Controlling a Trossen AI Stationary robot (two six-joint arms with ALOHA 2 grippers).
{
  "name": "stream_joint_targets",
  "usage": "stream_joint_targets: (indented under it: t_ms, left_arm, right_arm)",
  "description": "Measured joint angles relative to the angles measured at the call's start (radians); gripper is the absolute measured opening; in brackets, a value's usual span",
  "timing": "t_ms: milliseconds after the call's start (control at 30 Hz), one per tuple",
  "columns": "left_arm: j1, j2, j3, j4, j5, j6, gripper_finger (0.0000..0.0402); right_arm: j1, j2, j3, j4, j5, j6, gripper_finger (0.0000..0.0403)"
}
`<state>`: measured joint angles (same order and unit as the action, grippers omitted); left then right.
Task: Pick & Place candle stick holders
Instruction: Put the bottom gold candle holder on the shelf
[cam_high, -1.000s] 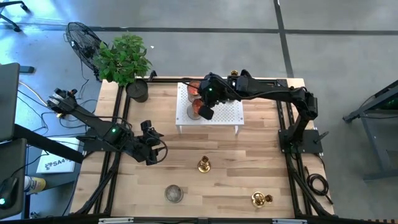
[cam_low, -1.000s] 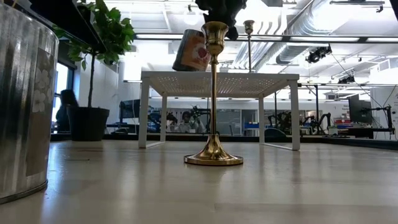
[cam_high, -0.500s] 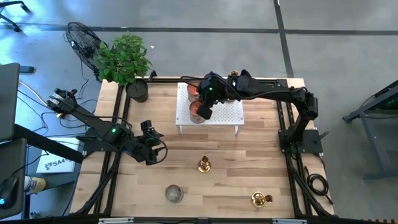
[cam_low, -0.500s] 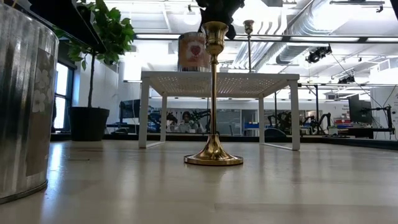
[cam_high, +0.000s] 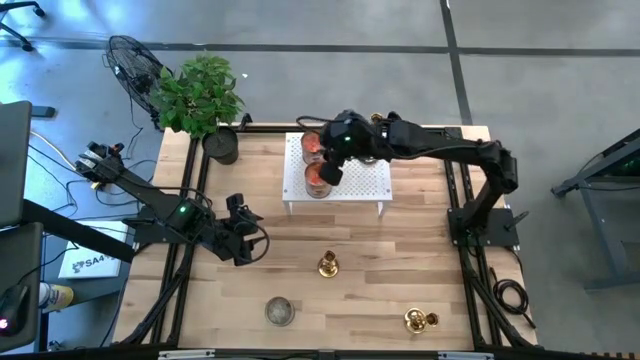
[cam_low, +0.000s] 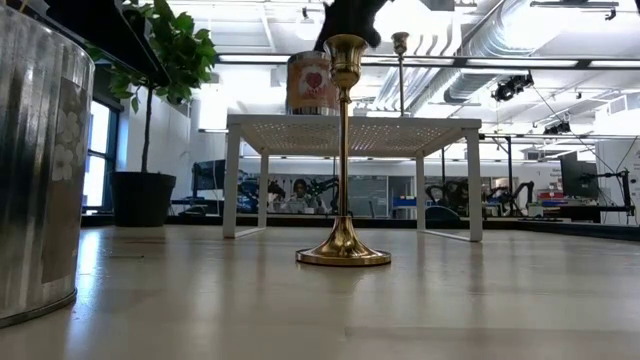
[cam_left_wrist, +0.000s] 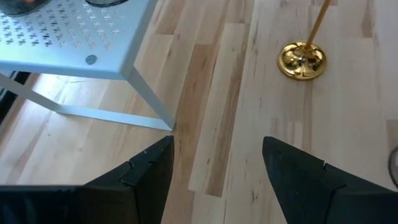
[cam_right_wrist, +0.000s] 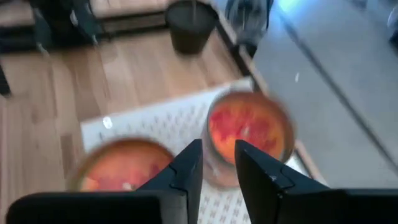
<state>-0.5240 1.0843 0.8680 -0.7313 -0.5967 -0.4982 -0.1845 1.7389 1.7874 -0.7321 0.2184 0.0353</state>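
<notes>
Wooden table carries a white perforated stand toward its far edge, a potted plant at the far left corner. Right arm reaches over the stand; right gripper hangs above the two glass jar candles, fingers parted only narrowly with nothing between them, one jar directly beyond the fingertips in the right wrist view. Left arm waits low at the table's left side; left gripper has its fingers spread wide and empty above bare wood, near the stand's front leg. Grey tin sits near the front edge. Candle stick holders: a tall one upright at mid-table in front of the stand, well apart from both grippers; another at the front right; a third on the stand by the right arm, small and partly hidden.
</notes>
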Motion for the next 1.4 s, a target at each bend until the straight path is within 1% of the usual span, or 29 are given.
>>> stream_joint_targets:
  t_ms: [167, 300, 467, 567, 633, 733, 833, 933, 1133, 1200, 1400]
  left_arm:
    - [0.0, 0.0, 0.0, 0.002, 0.028, -0.004, 0.0239]
    - [0.0, 0.0, 0.0, 0.009, 0.031, -0.008, 0.0239]
    - [0.0, 0.0, 0.0, 0.035, 0.03, -0.007, 0.0239]
    - [0.0, 0.0, 0.0, 0.034, 0.03, -0.007, 0.0239]
    - [0.0, 0.0, 0.0, 0.034, 0.031, -0.007, 0.0239]
    - [0.0, 0.0, 0.0, 0.035, 0.039, -0.007, 0.0239]
    - [0.0, 0.0, 0.0, 0.036, 0.038, -0.008, 0.0239]
    - [0.0, 0.0, 0.0, 0.048, 0.037, -0.007, 0.0239]
    - [0.0, 0.0, 0.0, 0.102, 0.03, 0.006, 0.0239]
    - [0.0, 0.0, 0.0, 0.122, 0.03, 0.019, 0.0239]
    - [0.0, 0.0, 0.0, 0.17, 0.029, 0.022, 0.0239]
  right_arm:
    - [0.047, -0.09, 0.0, 0.068, 0.01, -0.052, 0.0098]
    - [0.112, -0.167, 0.0, 0.07, -0.035, -0.079, 0.0099]
    - [0.233, -0.228, 0.0, 0.012, -0.127, -0.081, 0.0099]
    - [0.324, -0.243, 0.0, -0.053, -0.128, -0.081, 0.0099]
    - [0.385, -0.251, 0.0, -0.122, -0.107, -0.062, 0.0099]
    - [0.474, -0.255, 0.0, -0.252, -0.068, 0.031, 0.0099]
    - [0.559, -0.255, -0.001, -0.378, -0.049, 0.188, 0.0099]
    - [0.638, -0.254, -0.003, -0.441, -0.032, 0.348, 0.0099]
    - [0.794, -0.253, -0.003, -0.483, 0.06, 0.542, 0.0099]
    - [0.842, -0.253, -0.003, -0.483, 0.075, 0.597, 0.0099]
    - [0.963, -0.246, -0.003, -0.484, 0.154, 0.719, 0.0099]
